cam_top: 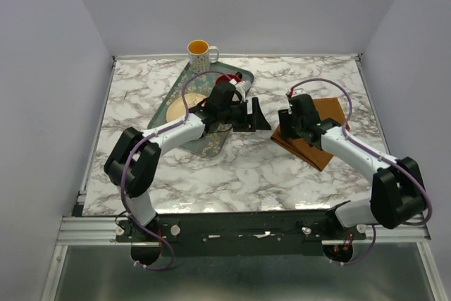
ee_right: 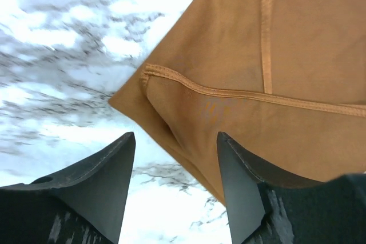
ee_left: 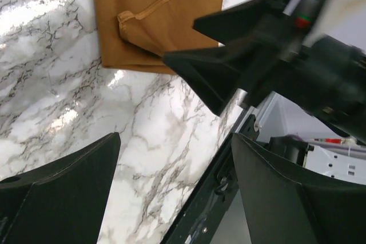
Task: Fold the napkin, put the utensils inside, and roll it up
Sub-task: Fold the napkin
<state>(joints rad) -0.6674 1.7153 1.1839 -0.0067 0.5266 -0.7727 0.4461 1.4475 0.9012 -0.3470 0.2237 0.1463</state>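
Napkin (cam_top: 328, 111) — one, folded — one mug (cam_top: 201, 54), one tray (cam_top: 210, 144).

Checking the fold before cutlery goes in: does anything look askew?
Yes. The napkin lies skewed to the table edges, and its top layer's corner is puckered, not flat.

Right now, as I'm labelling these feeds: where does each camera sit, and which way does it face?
Top external: above and behind the bases, looking down on the marble table; both whole arms show, left gripper and right gripper near mid-table.
Left wrist: on the left arm, looking low across the table at the napkin and the right gripper; own open fingers at the bottom.
Right wrist: on the right arm, close above the napkin's folded corner; own open fingers at the bottom.
Shared: all three show the napkin.
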